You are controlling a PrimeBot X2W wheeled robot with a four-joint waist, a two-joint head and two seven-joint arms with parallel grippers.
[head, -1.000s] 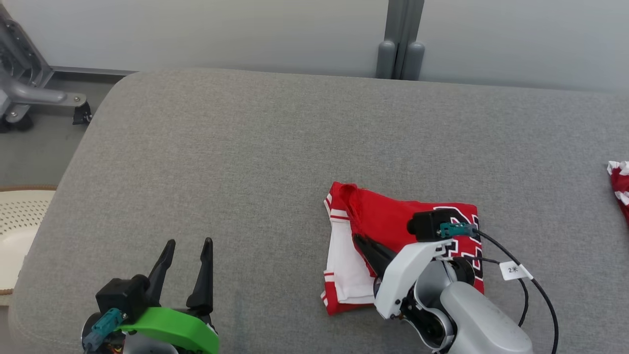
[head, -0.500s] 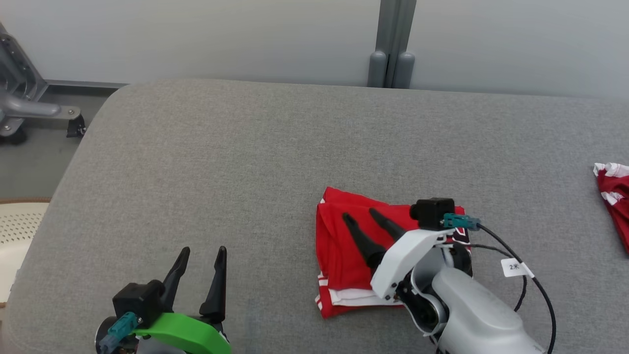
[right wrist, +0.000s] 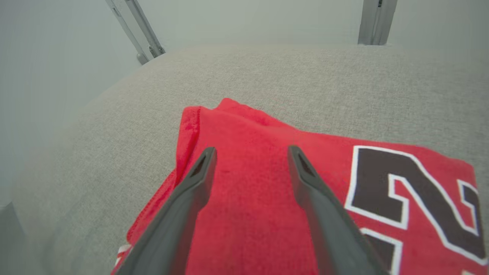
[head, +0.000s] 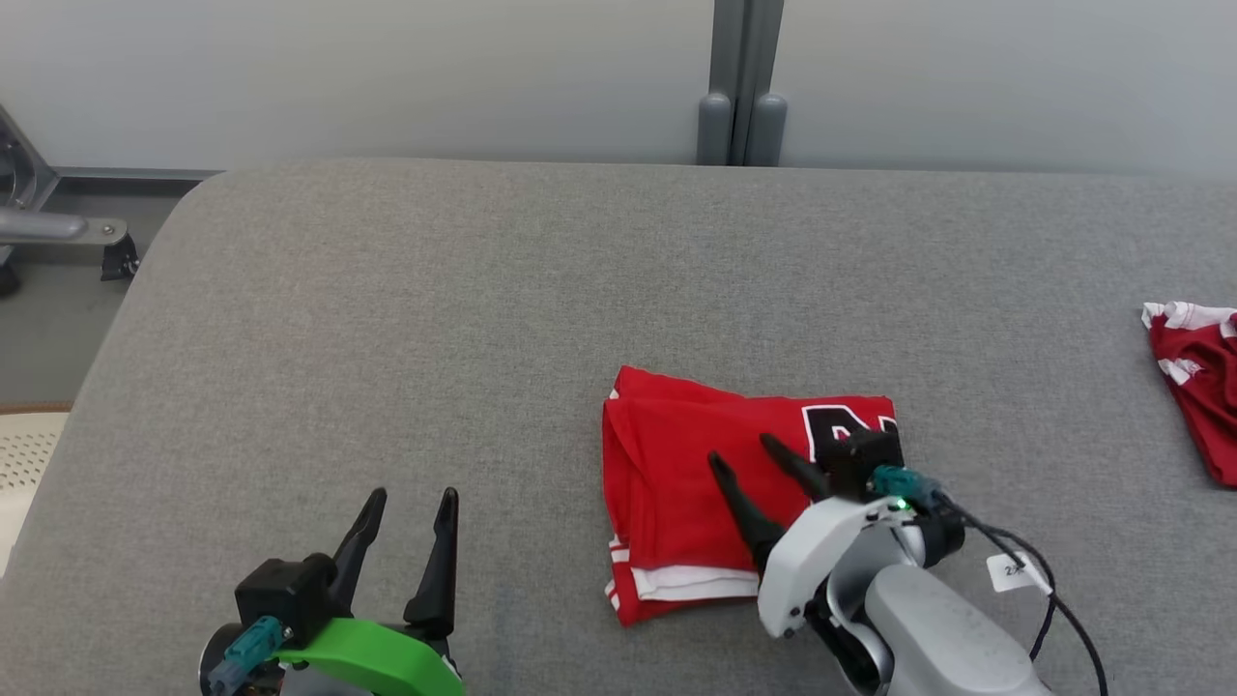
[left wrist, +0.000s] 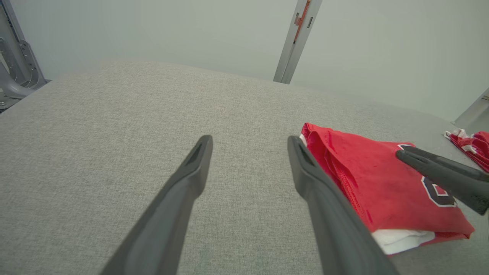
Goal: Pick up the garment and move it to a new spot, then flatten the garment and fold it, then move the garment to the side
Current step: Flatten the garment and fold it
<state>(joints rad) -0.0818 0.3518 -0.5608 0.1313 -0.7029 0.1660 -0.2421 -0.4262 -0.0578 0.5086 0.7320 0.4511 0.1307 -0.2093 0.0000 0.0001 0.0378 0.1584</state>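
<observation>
A red jersey (head: 696,483) with black-and-white numerals and white trim lies folded into a compact rectangle on the grey cushion (head: 435,338). It also shows in the left wrist view as the red jersey (left wrist: 374,183) and in the right wrist view as the red jersey (right wrist: 267,198). My right gripper (head: 746,450) hovers open over its middle, fingers apart with nothing between them; in its wrist view the right gripper (right wrist: 252,151) points across the red cloth. My left gripper (head: 411,498) is open above bare cushion, left of the jersey; the left gripper (left wrist: 248,139) holds nothing.
Another red-and-white garment (head: 1193,377) lies at the cushion's right edge. A grey post (head: 739,82) stands behind the cushion against the pale wall. A metal frame (head: 39,222) and a cream perforated object (head: 24,454) sit off the left edge.
The right gripper let go of the jersey after laying its flap over, hiding the white inner side, and has drawn back slightly. The head camera turned, shifting the scene left.
</observation>
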